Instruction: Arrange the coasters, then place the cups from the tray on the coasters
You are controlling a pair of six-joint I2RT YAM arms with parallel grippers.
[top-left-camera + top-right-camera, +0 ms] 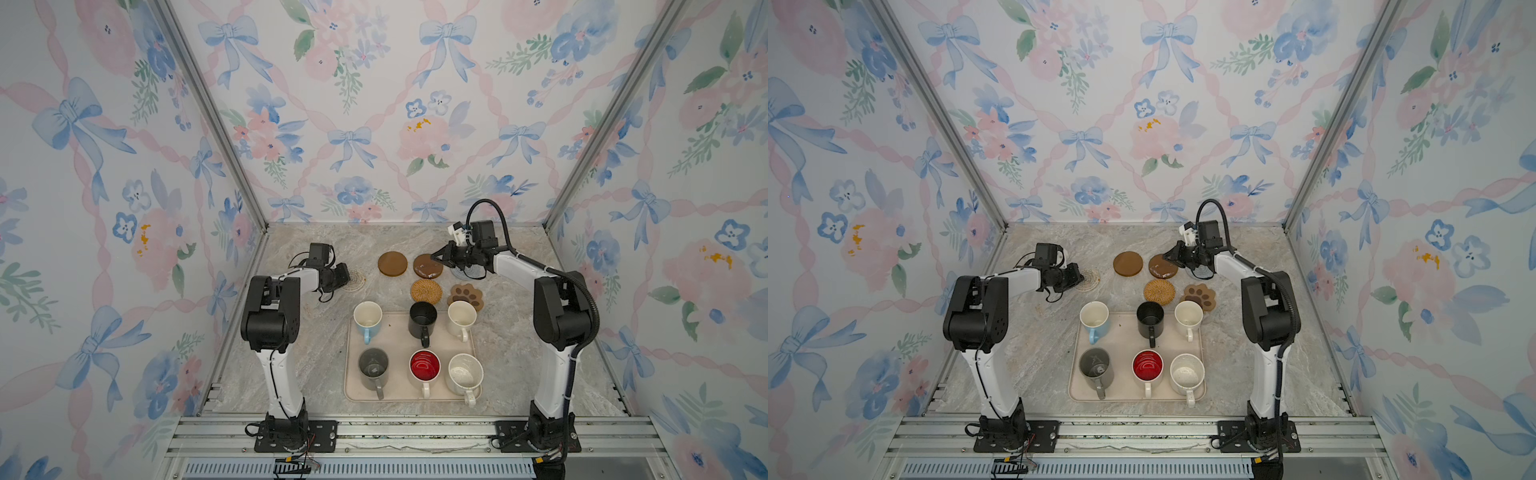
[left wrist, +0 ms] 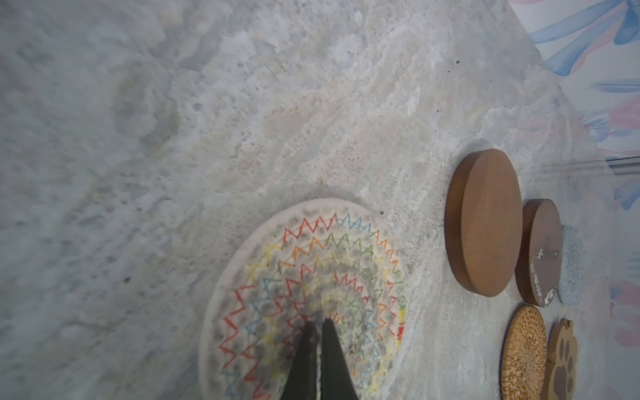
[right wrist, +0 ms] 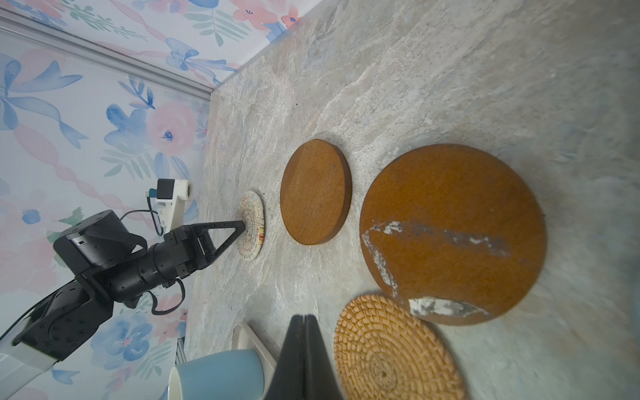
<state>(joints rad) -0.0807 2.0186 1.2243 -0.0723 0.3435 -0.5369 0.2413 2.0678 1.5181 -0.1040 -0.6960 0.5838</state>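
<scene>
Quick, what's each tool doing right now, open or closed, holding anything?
Left tool: closed, tips on the cream crochet round coaster, gripping nothing.
Right tool: closed, empty.

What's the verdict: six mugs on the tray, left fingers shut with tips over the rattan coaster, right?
Not the rattan coaster. The left wrist view shows the shut left fingers with tips over the cream crochet coaster. Six mugs on the tray: correct.
</scene>
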